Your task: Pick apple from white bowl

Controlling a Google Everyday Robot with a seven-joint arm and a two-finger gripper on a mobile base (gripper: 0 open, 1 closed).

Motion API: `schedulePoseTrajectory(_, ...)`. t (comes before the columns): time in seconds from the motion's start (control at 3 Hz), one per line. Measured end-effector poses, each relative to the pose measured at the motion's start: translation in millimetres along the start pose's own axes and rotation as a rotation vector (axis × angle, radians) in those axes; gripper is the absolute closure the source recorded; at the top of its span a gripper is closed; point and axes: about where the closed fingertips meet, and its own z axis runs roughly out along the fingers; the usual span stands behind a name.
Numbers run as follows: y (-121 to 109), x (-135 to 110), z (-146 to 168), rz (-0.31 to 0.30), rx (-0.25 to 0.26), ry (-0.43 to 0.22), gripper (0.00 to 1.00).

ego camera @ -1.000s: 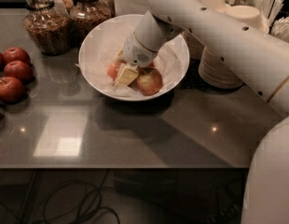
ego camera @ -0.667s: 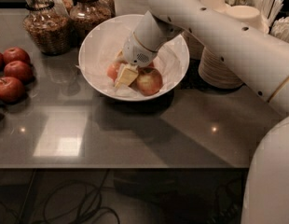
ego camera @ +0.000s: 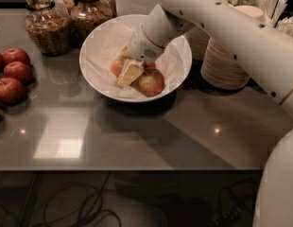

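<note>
The white bowl (ego camera: 97,82), lined with crumpled white paper, stands at the middle back of the table. Two apples lie in it. The orange-red apple (ego camera: 116,66) is on the left, partly hidden by my gripper. An apple with a yellow-green patch (ego camera: 151,82) lies to its right. My gripper (ego camera: 127,74) reaches down into the bowl from the upper right. Its fingers are closed around the orange-red one.
Several dark red apples (ego camera: 9,90) lie at the table's left edge. Two glass jars (ego camera: 42,30) stand behind the bowl on the left. Stacked beige disposable bowls (ego camera: 224,65) and a cup of utensils (ego camera: 271,4) stand at the right. My white arm (ego camera: 241,41) crosses the upper right.
</note>
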Motion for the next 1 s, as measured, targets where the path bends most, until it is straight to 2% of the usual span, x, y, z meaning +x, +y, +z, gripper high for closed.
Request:
schedulePoseTrajectory(0.33,-4,-17,-33,-0.039,0.054,-0.047,1.00)
schedulePoseTrajectory(0.67,-7,-32,-62,-0.080,0.099,-0.065,1.00)
schedulePoseTrajectory(1.0,-7,-39,-89,-0.108,0.143,-0.053,1.00)
